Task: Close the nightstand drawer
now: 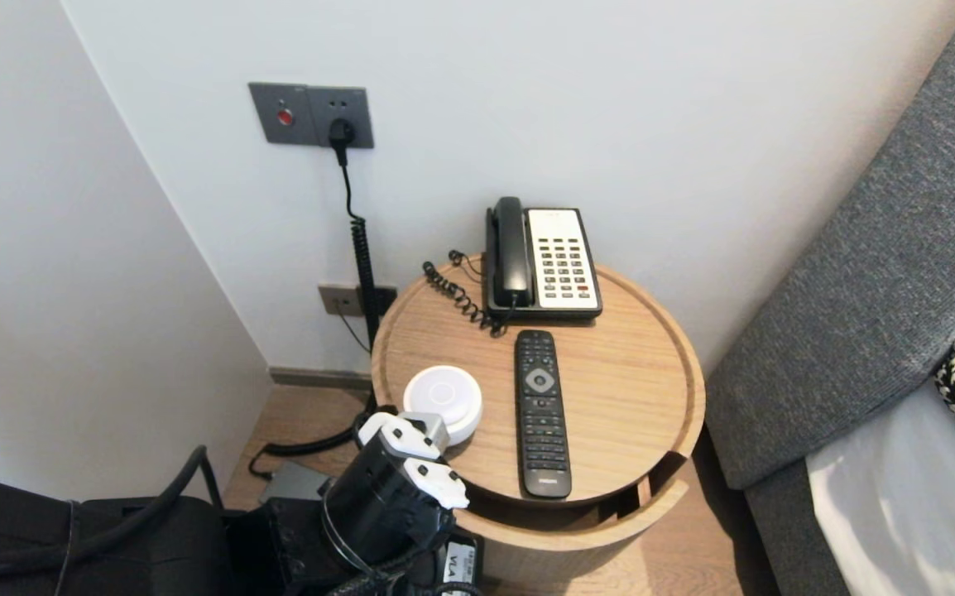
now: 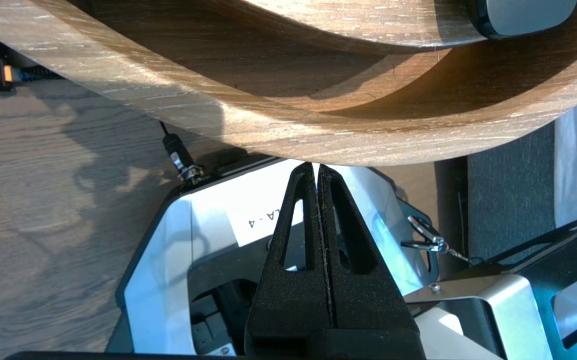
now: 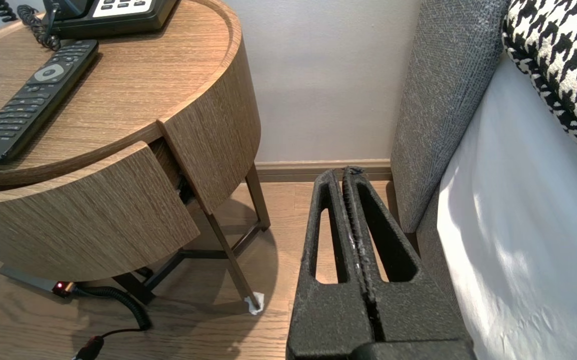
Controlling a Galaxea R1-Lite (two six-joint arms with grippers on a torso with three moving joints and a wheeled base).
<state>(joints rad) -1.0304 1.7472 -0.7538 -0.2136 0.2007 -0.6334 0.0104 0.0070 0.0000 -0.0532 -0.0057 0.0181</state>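
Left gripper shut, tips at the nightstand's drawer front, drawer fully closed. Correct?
No: the drawer is ajar, its front standing out from the nightstand, as the right wrist view shows. The left gripper is shut, tips at the drawer front.

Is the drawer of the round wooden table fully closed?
No, in the right wrist view the drawer front stands out from the wall of the round table, with a dark gap between them.
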